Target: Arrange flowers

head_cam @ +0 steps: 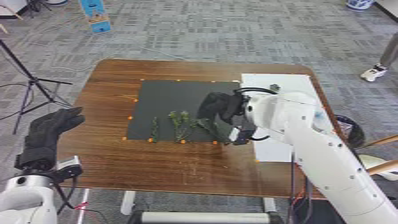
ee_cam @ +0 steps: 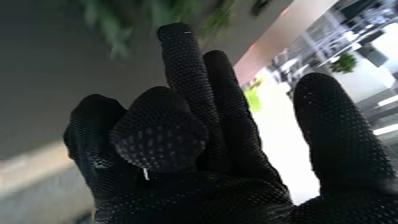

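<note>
Hanging over the right part of the dark mat (head_cam: pixel 169 95), my right hand (head_cam: pixel 213 106) is loosely spread, with no stem that I can see in its grip. The greenery lies in 3 lots by the mat's near edge: a thin sprig (head_cam: pixel 155 129) at left, a fuller bunch (head_cam: pixel 182 122) in the middle, and leafy stems (head_cam: pixel 211 130) at right, just beside my hand. Whether I touch those, I cannot tell. My left hand (head_cam: pixel 51 131) is out at the table's (head_cam: pixel 102 160) left side, its fingers relaxed.

I expect the stems to be light and bendy, with leaves that bruise under a hard squeeze. I'd pinch softly, low on the stalks toward their near ends; something so thin could roll off the glove or drag its neighbour. Lifting 1 at a time seems the next step.
</note>
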Action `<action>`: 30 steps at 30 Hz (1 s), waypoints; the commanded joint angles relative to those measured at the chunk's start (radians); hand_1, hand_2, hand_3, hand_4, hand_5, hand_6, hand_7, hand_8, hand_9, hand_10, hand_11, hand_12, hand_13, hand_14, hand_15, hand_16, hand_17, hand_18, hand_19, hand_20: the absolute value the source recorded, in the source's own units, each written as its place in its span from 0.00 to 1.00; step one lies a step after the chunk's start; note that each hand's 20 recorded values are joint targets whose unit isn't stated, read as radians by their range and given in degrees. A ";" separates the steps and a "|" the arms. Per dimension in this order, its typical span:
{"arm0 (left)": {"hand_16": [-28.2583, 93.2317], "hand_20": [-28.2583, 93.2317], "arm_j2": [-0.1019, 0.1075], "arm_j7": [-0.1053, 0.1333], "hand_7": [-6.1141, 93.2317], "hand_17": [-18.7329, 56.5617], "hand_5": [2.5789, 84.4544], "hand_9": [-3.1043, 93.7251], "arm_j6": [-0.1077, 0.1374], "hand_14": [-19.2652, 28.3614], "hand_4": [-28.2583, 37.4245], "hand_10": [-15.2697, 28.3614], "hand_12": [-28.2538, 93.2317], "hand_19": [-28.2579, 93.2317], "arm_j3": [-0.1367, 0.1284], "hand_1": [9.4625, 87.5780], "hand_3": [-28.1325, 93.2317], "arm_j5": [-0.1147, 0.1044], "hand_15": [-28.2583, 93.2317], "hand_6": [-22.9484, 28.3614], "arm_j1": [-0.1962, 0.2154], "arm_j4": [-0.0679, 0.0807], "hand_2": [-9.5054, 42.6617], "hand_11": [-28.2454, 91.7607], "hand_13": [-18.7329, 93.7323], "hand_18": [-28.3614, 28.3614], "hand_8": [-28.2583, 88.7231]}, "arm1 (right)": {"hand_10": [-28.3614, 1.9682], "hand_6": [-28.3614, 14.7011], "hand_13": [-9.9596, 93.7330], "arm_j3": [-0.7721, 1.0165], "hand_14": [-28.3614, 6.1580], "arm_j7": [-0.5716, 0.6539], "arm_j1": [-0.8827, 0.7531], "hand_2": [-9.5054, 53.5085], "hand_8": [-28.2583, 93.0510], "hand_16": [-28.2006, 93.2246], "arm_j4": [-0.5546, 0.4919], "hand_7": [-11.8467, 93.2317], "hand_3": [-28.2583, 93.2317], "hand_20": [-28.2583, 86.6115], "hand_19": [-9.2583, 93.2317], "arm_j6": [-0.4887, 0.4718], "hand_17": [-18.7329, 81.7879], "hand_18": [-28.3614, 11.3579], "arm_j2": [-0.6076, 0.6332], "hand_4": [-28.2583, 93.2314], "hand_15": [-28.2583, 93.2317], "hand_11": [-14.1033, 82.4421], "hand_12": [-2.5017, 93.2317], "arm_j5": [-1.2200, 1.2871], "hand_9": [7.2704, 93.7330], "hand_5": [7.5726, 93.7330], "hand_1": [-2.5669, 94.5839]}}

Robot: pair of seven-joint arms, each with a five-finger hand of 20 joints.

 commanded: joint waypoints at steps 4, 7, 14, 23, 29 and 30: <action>0.22 0.36 -0.003 0.010 0.23 0.37 0.61 0.59 -0.006 0.72 0.00 0.65 0.36 0.31 0.002 0.18 0.79 0.000 0.36 0.51 0.000 -0.004 0.57 0.43 0.55 0.65 0.17 | 0.46 0.53 0.97 -0.005 0.60 0.058 0.047 0.39 0.20 0.51 0.103 0.20 0.76 0.85 1.00 -0.105 0.77 0.12 -0.050 0.18 0.76 0.23 0.14 0.062 0.71 0.48 0.22; 0.22 0.36 -0.005 0.012 0.23 0.37 0.61 0.59 -0.007 0.72 0.00 0.65 0.35 0.31 0.005 0.18 0.79 -0.002 0.36 0.51 -0.001 -0.003 0.57 0.43 0.55 0.65 0.17 | 0.47 0.53 0.97 -0.003 0.60 0.024 0.044 0.39 0.20 0.52 0.116 0.20 0.76 0.85 1.00 -0.097 0.77 0.11 -0.057 0.18 0.76 0.23 0.13 -0.002 0.69 0.47 0.22; 0.22 0.36 -0.007 0.017 0.23 0.37 0.61 0.59 -0.008 0.72 0.00 0.65 0.35 0.31 0.008 0.18 0.79 -0.003 0.36 0.51 -0.006 -0.001 0.57 0.43 0.55 0.65 0.17 | 0.49 0.54 0.96 0.002 0.59 0.025 0.038 0.39 0.20 0.52 0.153 0.20 0.77 0.84 1.00 -0.071 0.76 0.11 -0.073 0.18 0.75 0.23 0.13 -0.047 0.67 0.47 0.22; 0.22 0.36 -0.010 0.020 0.23 0.37 0.61 0.59 -0.009 0.72 0.00 0.65 0.36 0.31 0.012 0.18 0.79 -0.004 0.36 0.51 -0.004 -0.002 0.57 0.43 0.55 0.65 0.17 | 0.48 0.54 0.96 0.032 0.59 0.034 0.044 0.39 0.19 0.52 0.175 0.21 0.77 0.83 1.00 -0.069 0.75 0.11 -0.092 0.18 0.75 0.23 0.12 -0.077 0.66 0.47 0.22; 0.22 0.36 -0.010 0.019 0.24 0.37 0.61 0.59 -0.013 0.72 0.00 0.65 0.35 0.31 0.019 0.18 0.79 -0.002 0.36 0.51 -0.009 -0.001 0.57 0.43 0.55 0.65 0.17 | 0.46 0.54 0.96 0.037 0.59 0.033 0.058 0.38 0.19 0.52 0.174 0.21 0.77 0.83 1.00 -0.052 0.75 0.11 -0.088 0.18 0.75 0.23 0.12 -0.079 0.66 0.48 0.21; 0.22 0.36 -0.009 0.019 0.24 0.37 0.61 0.59 -0.013 0.72 0.00 0.65 0.35 0.31 0.020 0.18 0.79 -0.003 0.36 0.51 -0.008 0.000 0.57 0.43 0.55 0.65 0.17 | 0.46 0.54 0.96 0.042 0.59 0.041 0.057 0.38 0.19 0.52 0.173 0.21 0.77 0.83 1.00 -0.056 0.75 0.11 -0.089 0.19 0.75 0.23 0.12 -0.069 0.66 0.48 0.21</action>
